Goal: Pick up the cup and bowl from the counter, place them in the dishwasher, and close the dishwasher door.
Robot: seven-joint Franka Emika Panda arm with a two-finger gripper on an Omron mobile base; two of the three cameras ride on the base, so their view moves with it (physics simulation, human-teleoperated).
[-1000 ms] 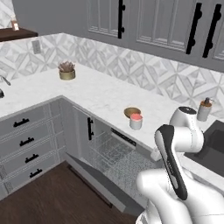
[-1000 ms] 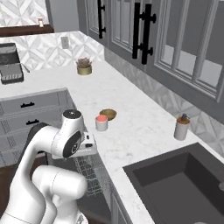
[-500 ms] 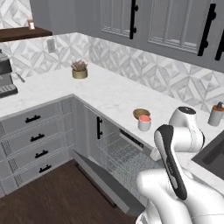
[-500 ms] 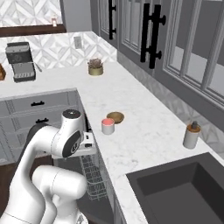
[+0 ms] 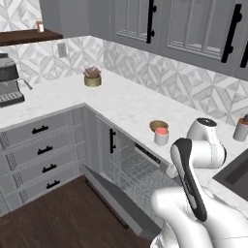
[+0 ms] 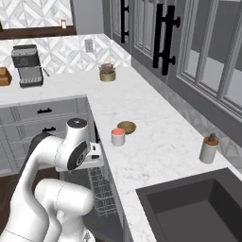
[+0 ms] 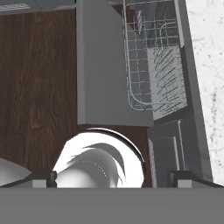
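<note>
The white cup (image 5: 161, 136) with its salmon-red inside stands on the marble counter (image 5: 126, 104), just in front of the shallow brown bowl (image 5: 158, 126). From the right base they are the cup (image 6: 117, 137) and the bowl (image 6: 126, 126). Below them the dishwasher (image 5: 140, 172) is open, its wire rack (image 7: 157, 65) showing and its door (image 7: 105, 70) dropped down. My gripper (image 7: 113, 178) points down over the door and floor, well short of the cup. Its fingertips (image 7: 43, 178) stand wide apart with nothing between them: it is open.
A gold plant pot (image 5: 92, 77) stands at the back of the counter and a coffee machine (image 5: 9, 80) at far left. A soap dispenser (image 6: 208, 148) and a dark sink (image 6: 198, 208) lie to the right. Grey drawers (image 5: 41, 150) flank the dishwasher above wooden floor (image 7: 39, 74).
The whole picture has shifted: the base has driven and the cameras with it. Cup, bowl and dishwasher keep their places on and under the counter. The gripper stays open.
</note>
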